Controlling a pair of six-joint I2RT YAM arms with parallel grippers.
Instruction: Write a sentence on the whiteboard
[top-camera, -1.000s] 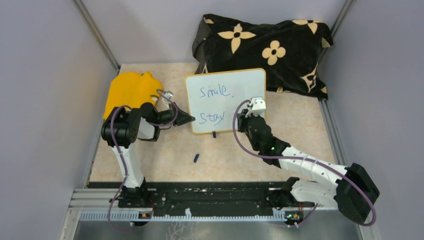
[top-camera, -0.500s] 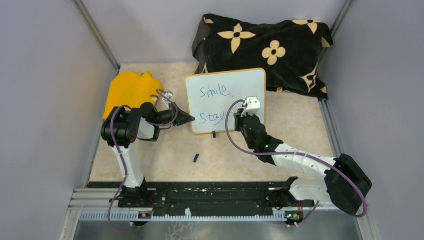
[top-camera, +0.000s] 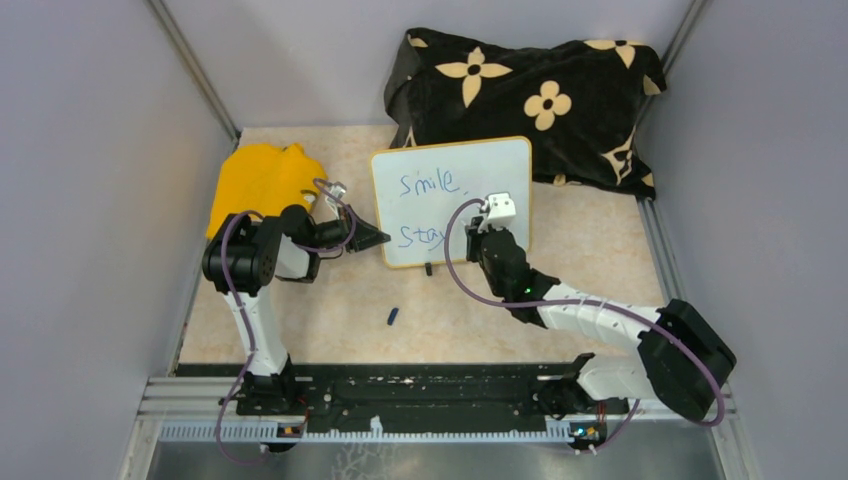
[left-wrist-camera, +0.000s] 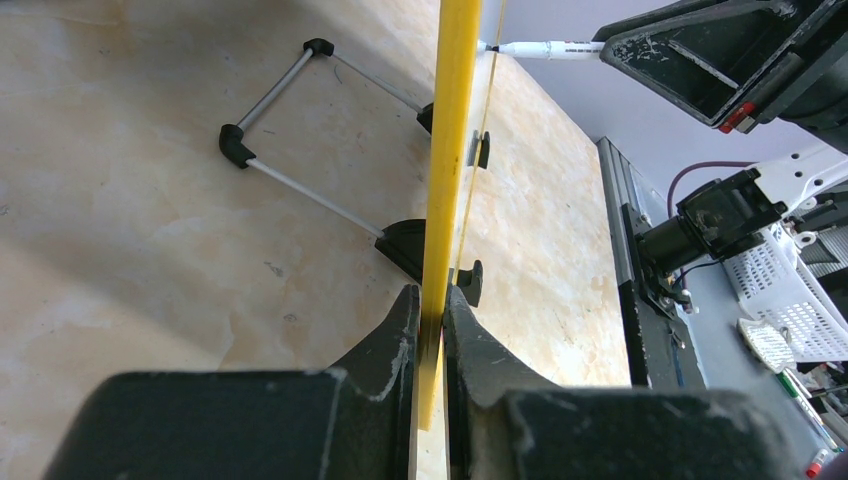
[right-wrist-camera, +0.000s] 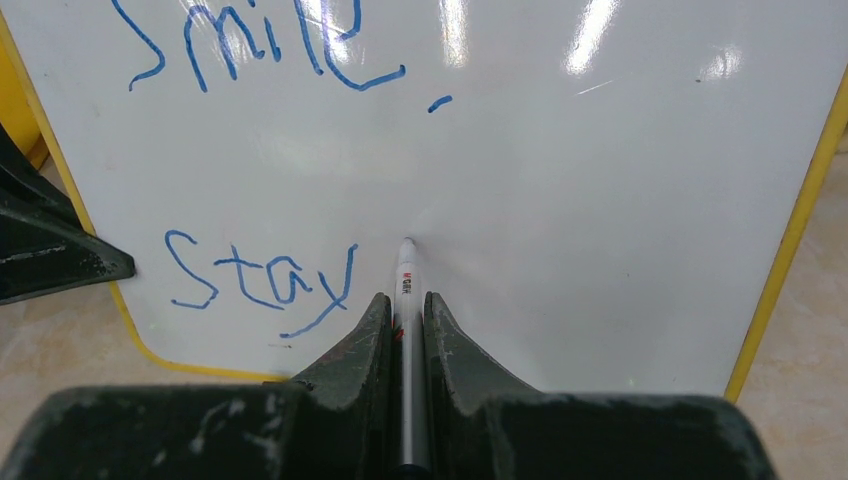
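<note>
The whiteboard (top-camera: 455, 200) stands upright on its black feet, yellow rim all round. Its blue sentence (top-camera: 428, 210) reads "Smile," above "Stay" (right-wrist-camera: 260, 275). My left gripper (top-camera: 378, 238) is shut on the board's left rim, and the left wrist view shows the board edge-on (left-wrist-camera: 450, 150) pinched between the jaws (left-wrist-camera: 432, 310). My right gripper (top-camera: 482, 228) is shut on a white marker (right-wrist-camera: 406, 285). The marker's tip rests on the white face just right of "Stay". The marker (left-wrist-camera: 550, 47) also meets the board in the left wrist view.
A black flowered cloth (top-camera: 530, 95) lies bunched behind the board and a yellow cloth (top-camera: 258, 180) sits at the left. A small blue cap (top-camera: 393, 316) lies on the table in front. The board's wire stand (left-wrist-camera: 290, 130) reaches out behind it.
My right gripper with the marker has shifted a little to the left along the board's lower line. The left gripper and the board have stayed still.
</note>
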